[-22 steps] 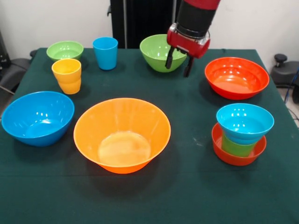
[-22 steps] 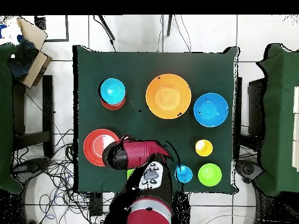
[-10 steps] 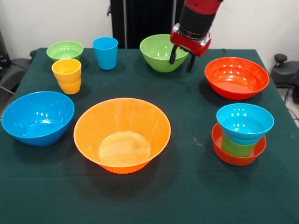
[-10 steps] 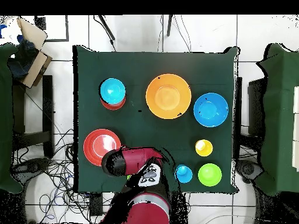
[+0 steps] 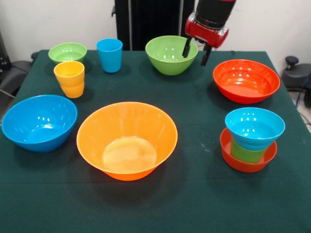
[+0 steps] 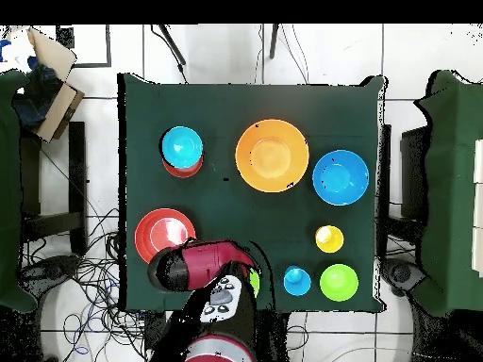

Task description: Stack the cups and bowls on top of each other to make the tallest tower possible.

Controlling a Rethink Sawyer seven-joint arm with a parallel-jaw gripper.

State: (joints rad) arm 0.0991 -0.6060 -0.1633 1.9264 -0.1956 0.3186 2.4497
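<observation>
One claw (image 5: 196, 50) hangs at top centre-right of the front view, prongs parted, nothing betw. them, clear of the tabletop (image 5: 194, 107). Key relation: the big green bowl (image 5: 171, 54) sits just left of it, rim almost under the left prong; the wide red bowl (image 5: 246, 80) lies lower right, near. Probably either is the next pick. The tower (image 5: 251, 138) stands at the right edge, lower down: red-orange bowl at base, green piece inside, blue bowl on top. All glossy, round, mouth-up, so no long axis.
</observation>
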